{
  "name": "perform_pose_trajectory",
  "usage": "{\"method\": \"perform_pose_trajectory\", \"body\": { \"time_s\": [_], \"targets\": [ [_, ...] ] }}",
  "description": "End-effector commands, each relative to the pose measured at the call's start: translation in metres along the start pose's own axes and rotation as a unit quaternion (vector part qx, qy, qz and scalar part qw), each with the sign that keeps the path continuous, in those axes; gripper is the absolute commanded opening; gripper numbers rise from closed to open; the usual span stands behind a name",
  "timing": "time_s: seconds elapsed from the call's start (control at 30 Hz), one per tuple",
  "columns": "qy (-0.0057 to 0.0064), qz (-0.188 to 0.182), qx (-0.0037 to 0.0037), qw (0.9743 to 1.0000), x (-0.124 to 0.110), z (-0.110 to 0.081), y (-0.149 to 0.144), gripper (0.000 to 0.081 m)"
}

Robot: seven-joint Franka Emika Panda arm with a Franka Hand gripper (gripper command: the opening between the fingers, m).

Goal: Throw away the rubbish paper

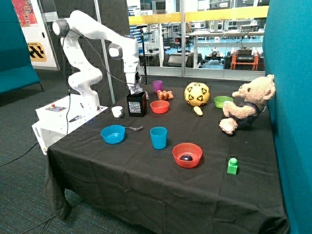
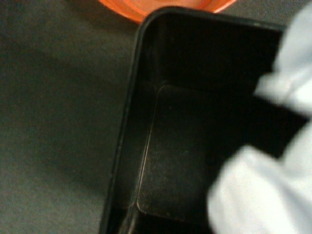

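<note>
The rubbish paper (image 2: pixel 263 195) shows in the wrist view as a blurred white crumpled mass close to the camera, over the open black bin (image 2: pixel 127 122). The bin's inside looks dark and bare. In the outside view my gripper (image 1: pixel 135 90) is right above the black bin (image 1: pixel 137 104), at its mouth, near the back of the table. The paper hides my fingers and seems held between them. I can make out the paper in the outside view.
A small red bowl (image 1: pixel 159 106) stands beside the bin and shows in the wrist view (image 2: pixel 161 7). A small white cup (image 1: pixel 117 111), blue bowl (image 1: pixel 112 134), spoon (image 1: pixel 134 128), blue cup (image 1: pixel 158 137) and larger red bowl (image 1: pixel 187 154) stand nearer the front. A yellow ball (image 1: pixel 197 93) and teddy bear (image 1: pixel 246 105) sit further along.
</note>
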State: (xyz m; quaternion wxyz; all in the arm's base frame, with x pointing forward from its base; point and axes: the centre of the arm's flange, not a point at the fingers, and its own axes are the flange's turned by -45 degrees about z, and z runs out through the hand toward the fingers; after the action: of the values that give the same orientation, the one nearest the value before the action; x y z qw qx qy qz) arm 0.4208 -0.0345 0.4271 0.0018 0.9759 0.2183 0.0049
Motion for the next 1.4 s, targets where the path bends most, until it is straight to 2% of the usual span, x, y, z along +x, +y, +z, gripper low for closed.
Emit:
{"method": "perform_pose_trajectory", "body": {
  "time_s": [0.0, 0.23, 0.4, 0.57, 0.8, 0.83, 0.9, 0.97, 1.0, 1.23, 1.37],
  "targets": [
    [-0.0043, -0.005, 0.00281, 1.0000, 0.009, 0.000, 0.001, 0.0804],
    [-0.0043, -0.012, 0.00284, 0.9999, 0.012, -0.004, -0.002, 0.0803],
    [-0.0042, -0.035, 0.00294, 0.9994, 0.021, -0.008, -0.017, 0.0756],
    [-0.0041, -0.071, 0.00309, 0.9975, 0.031, -0.012, -0.043, 0.0799],
    [-0.0040, -0.117, 0.00328, 0.9931, 0.037, -0.015, -0.078, 0.0808],
    [-0.0040, -0.118, 0.00328, 0.9931, 0.037, -0.015, -0.083, 0.0793],
    [-0.0039, -0.132, 0.00334, 0.9912, 0.037, -0.015, -0.092, 0.0731],
    [-0.0039, -0.130, 0.00333, 0.9915, 0.037, -0.014, -0.099, 0.0674],
    [-0.0039, -0.139, 0.00337, 0.9902, 0.038, -0.014, -0.101, 0.0656],
    [-0.0039, -0.136, 0.00335, 0.9907, 0.040, -0.010, -0.123, 0.0557],
    [-0.0039, -0.142, 0.00338, 0.9898, 0.040, -0.008, -0.151, 0.0435]
  ]
}}
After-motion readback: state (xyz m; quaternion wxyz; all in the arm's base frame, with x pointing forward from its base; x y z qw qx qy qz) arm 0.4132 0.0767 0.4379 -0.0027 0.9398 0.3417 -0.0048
